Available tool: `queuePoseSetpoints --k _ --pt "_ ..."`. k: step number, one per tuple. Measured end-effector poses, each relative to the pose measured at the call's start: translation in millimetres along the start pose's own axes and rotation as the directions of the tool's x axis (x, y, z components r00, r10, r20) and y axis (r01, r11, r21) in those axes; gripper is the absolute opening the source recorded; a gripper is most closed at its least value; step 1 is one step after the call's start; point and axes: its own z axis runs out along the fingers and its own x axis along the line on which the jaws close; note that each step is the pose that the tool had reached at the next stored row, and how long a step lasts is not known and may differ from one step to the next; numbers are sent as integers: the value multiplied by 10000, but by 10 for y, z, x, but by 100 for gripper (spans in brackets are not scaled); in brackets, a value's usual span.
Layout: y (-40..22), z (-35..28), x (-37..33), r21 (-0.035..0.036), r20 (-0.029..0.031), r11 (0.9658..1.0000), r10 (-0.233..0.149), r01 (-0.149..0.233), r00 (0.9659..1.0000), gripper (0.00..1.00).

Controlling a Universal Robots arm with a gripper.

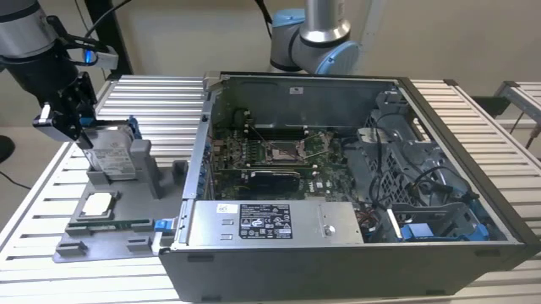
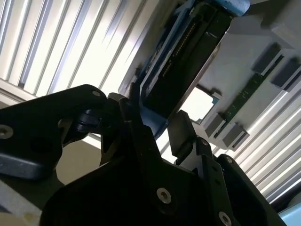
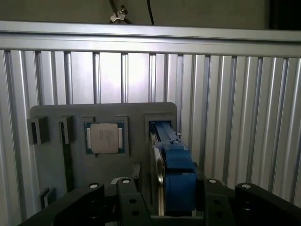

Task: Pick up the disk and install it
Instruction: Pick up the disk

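Note:
The disk [image 1: 113, 152] stands on edge in a slot of the grey holder tray [image 1: 127, 218] at the exterior view's left, its white label and blue rails showing. My gripper [image 1: 80, 123] sits over its top end, a black finger on each side of the blue rail, not yet shut on it. In the first wrist view the blue end of the disk [image 3: 174, 165] sits between the fingers of my gripper [image 3: 169, 195]. In the second wrist view the disk [image 2: 183, 61] runs away from my gripper [image 2: 157, 126]. Its lower end still rests in the holder.
A small square silver chip [image 1: 97, 204] lies in the tray beside the disk. The open computer case [image 1: 473, 190] fills the middle and the exterior view's right, with a motherboard, a labelled grey box [image 1: 270, 221] and a blue-tabbed bay [image 1: 431, 225]. Everything stands on a ribbed aluminium table [image 1: 25, 209].

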Motion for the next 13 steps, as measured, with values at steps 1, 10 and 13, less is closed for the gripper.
queuePoseSetpoints --k 1,10,13 --pt "0 1 0 1 6 10000 -1 1 10000 100" --pt "-15 -22 -1 -419 3 9991 26 -26 10000 100" --pt "-16 -22 -1 -420 -5 9991 26 -26 10000 100"
